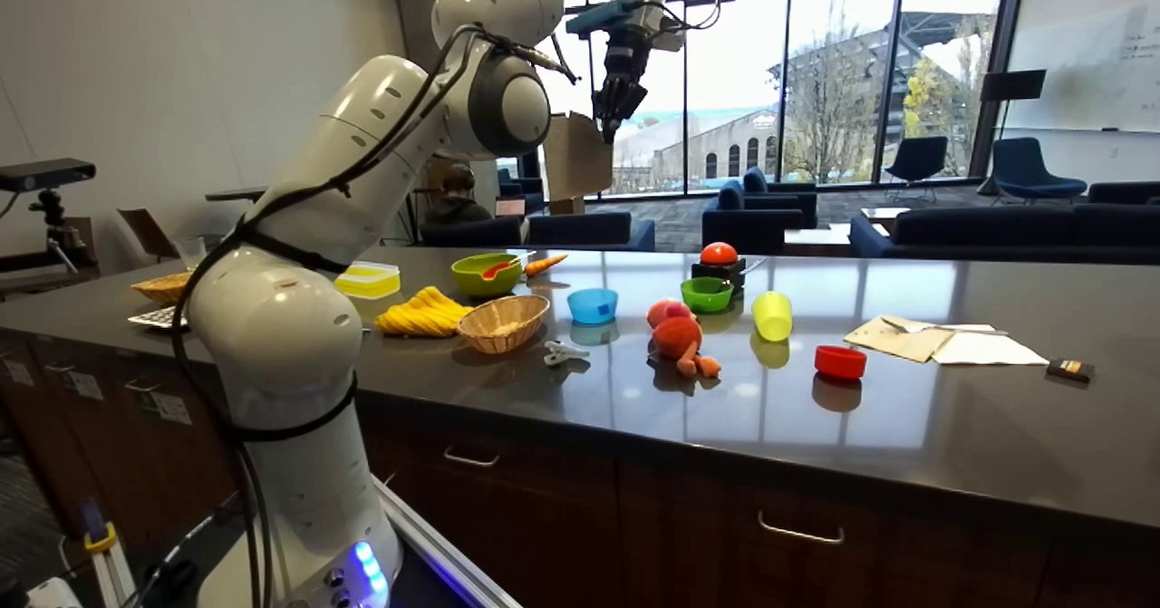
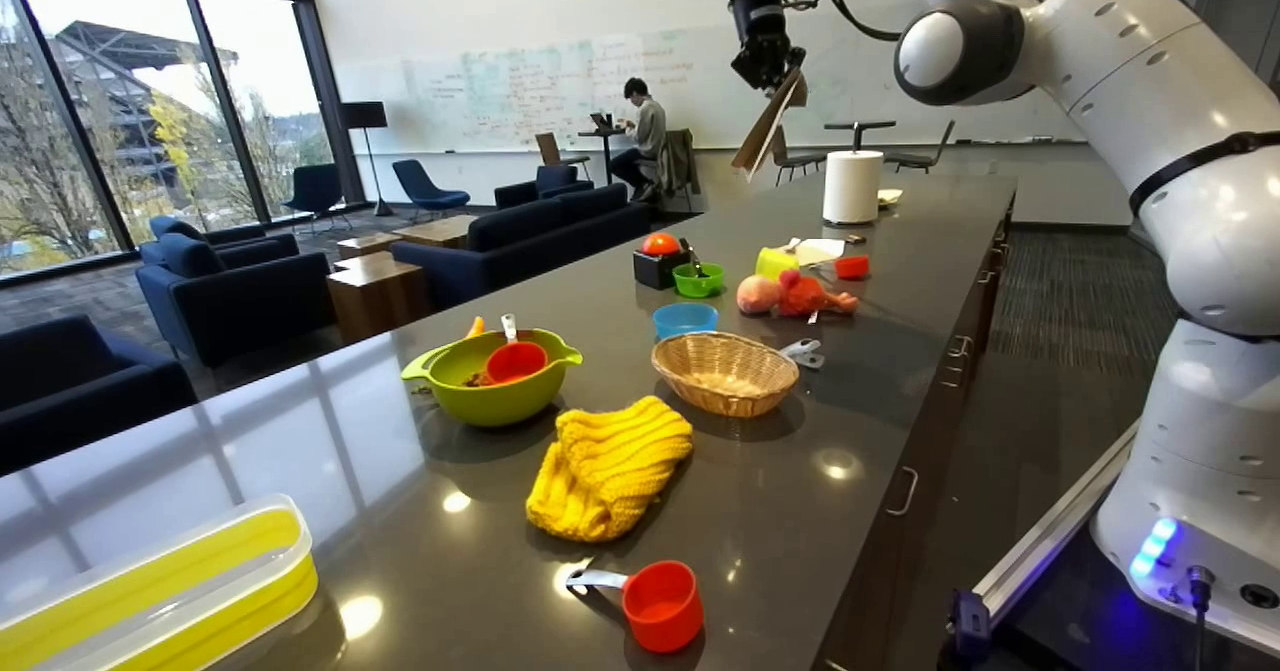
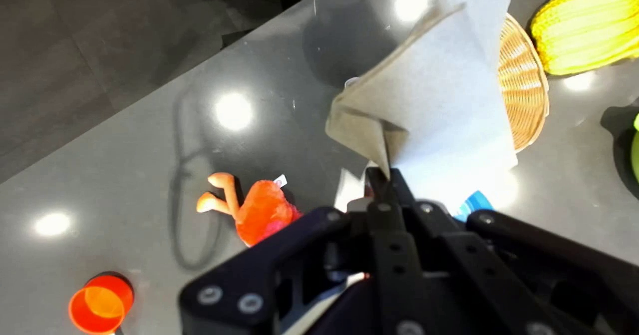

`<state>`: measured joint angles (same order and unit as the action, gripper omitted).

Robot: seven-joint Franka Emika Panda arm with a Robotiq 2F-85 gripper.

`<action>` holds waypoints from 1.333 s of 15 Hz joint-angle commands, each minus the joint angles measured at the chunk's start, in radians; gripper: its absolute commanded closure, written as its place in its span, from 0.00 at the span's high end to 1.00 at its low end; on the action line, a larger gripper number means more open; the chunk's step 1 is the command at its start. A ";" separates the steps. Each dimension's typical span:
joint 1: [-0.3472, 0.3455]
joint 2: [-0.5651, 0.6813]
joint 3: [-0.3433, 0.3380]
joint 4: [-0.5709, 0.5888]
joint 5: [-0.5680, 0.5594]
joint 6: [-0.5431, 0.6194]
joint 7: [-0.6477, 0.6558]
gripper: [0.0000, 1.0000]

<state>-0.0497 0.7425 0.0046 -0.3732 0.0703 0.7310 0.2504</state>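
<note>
High over the dark counter, my gripper (image 3: 385, 174) is shut on the edge of a folded paper napkin (image 3: 434, 100), brown on one side and pale on the other. The napkin hangs down from the fingertips; in both exterior views the gripper (image 1: 613, 123) (image 2: 785, 69) and the brown napkin (image 1: 576, 157) (image 2: 768, 129) are well above the surface. Under it in the wrist view, a wicker basket (image 3: 521, 85) is partly covered, and a blue bowl (image 3: 474, 204) shows only a corner. An orange plush toy (image 3: 263, 214) and a red cup (image 3: 102, 302) lie to the left.
A green bowl (image 2: 495, 401) with a red scoop, a yellow knitted cloth (image 2: 610, 466), a yellow-sided container (image 2: 160, 591) and a red measuring cup (image 2: 665, 606) occupy the counter. Farther along stand a black box (image 2: 658, 268) with an orange dome and a paper towel roll (image 2: 852, 186).
</note>
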 commanded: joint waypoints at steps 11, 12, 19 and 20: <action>0.146 0.234 -0.117 0.028 -0.142 0.538 0.490 0.00; 0.156 0.256 -0.133 0.026 -0.168 0.558 0.523 0.00; 0.195 0.404 -0.198 0.028 -0.274 0.541 0.684 0.00; 0.194 0.423 -0.201 0.031 -0.279 0.542 0.697 0.00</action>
<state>0.1358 1.1200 -0.1717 -0.3756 -0.1834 1.2952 0.9046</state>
